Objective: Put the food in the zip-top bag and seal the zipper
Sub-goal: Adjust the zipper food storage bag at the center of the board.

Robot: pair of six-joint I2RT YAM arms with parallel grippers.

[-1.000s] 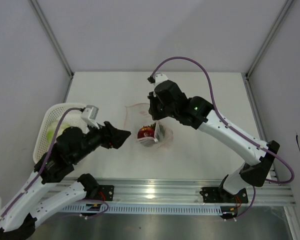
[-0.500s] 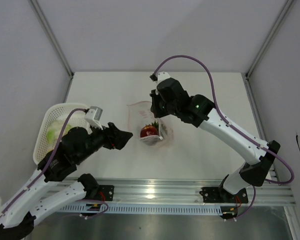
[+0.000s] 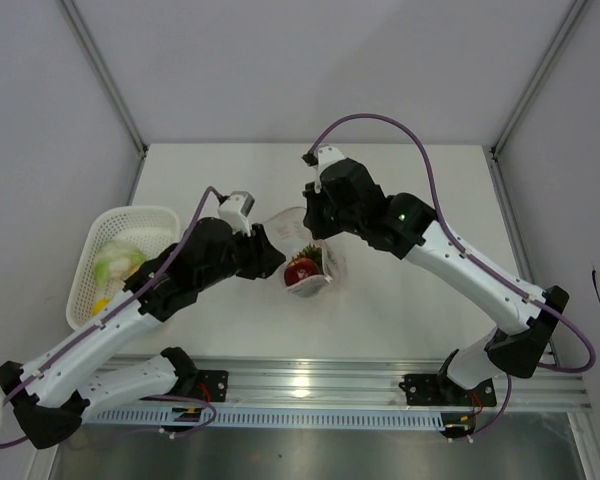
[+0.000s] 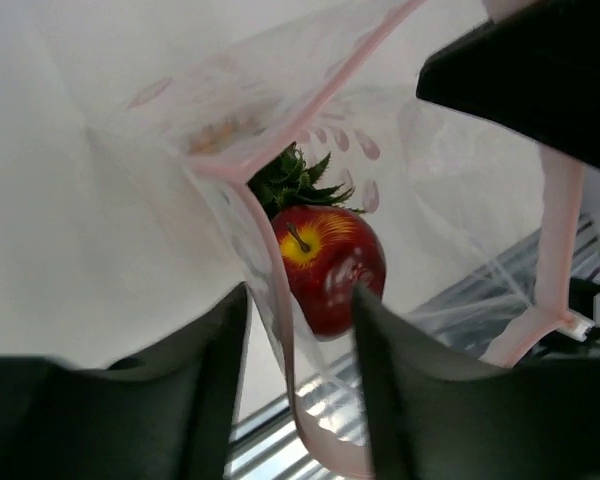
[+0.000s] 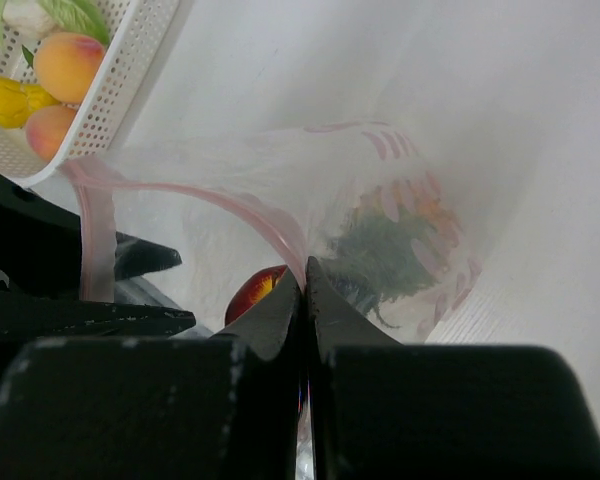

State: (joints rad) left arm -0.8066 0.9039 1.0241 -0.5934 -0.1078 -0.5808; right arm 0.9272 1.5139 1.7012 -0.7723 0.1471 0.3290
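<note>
The zip-top bag (image 3: 332, 262) is held up off the table with its mouth open. My right gripper (image 3: 315, 228) is shut on its pinkish-red zipper strip (image 5: 200, 195). A dark red apple (image 3: 301, 270) and a green leafy piece (image 5: 380, 258) lie inside the bag. My left gripper (image 3: 277, 258) is open at the bag's mouth. In the left wrist view its fingers (image 4: 205, 390) straddle the near zipper strip (image 4: 280, 340), with the apple (image 4: 330, 265) just beyond. More food stays in the basket: a pale leafy piece (image 3: 115, 262), orange pieces (image 5: 68, 65) and a yellow piece (image 5: 5, 98).
The white lattice basket (image 3: 145, 215) stands at the table's left edge, behind my left arm. A metal rail (image 3: 380, 380) runs along the near edge. Grey walls close in the table on three sides.
My left gripper has moved a little rightward from just left of the bag to the bag's mouth. My right gripper has kept hold of the zipper strip, and the bag with the apple has barely moved.
</note>
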